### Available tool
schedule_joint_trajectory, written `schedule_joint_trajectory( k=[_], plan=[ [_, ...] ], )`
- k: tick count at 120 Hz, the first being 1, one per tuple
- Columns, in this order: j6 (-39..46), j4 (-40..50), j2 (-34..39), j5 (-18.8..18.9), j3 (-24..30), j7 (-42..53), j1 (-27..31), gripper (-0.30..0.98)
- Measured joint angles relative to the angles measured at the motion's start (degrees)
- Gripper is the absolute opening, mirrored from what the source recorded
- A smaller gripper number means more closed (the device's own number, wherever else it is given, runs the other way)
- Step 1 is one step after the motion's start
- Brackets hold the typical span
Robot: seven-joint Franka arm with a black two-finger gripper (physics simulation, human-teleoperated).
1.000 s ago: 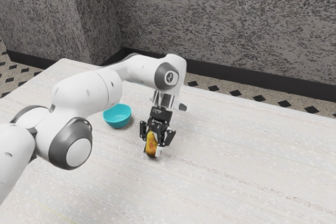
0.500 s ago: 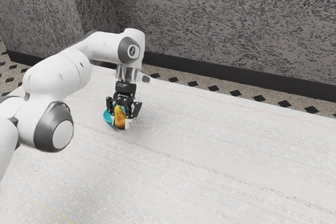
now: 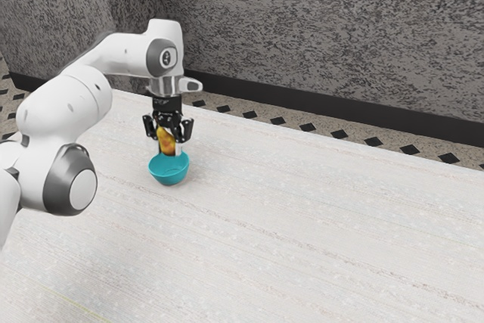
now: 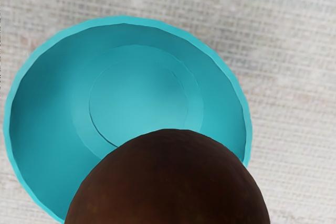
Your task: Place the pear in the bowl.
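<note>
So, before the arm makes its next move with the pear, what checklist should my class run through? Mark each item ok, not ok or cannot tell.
1. Pear held between the fingers of the tool: ok.
2. Bowl standing upright, opening upward, on the table: ok.
3. Pear brought to the bowl: ok, it overlaps the bowl in both views.
4. Pear centred over the bowl: cannot tell, these angles don't settle it.
5. Pear down inside the bowl, ready for release: not ok, most of it shows above the rim in the exterior view.
6. Whole bowl floor visible for inspection: not ok, the pear hides part of it in the wrist view.
</note>
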State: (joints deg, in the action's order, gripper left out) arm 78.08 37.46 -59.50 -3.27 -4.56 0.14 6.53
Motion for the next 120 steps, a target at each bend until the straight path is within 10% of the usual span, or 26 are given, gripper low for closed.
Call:
schedule_joint_trajectory(
  k=[47, 97, 120],
  plan=[
    [2.38, 0.29, 1.89, -1.02, 0.43, 0.37, 0.76, 0.61],
    [4.80, 52.75, 58.15, 1.83, 0.57, 0.36, -5.61, 0.68],
    [6.71, 57.25, 64.95, 5.88, -0.41, -0.08, -13.39, 0.68]
  ],
)
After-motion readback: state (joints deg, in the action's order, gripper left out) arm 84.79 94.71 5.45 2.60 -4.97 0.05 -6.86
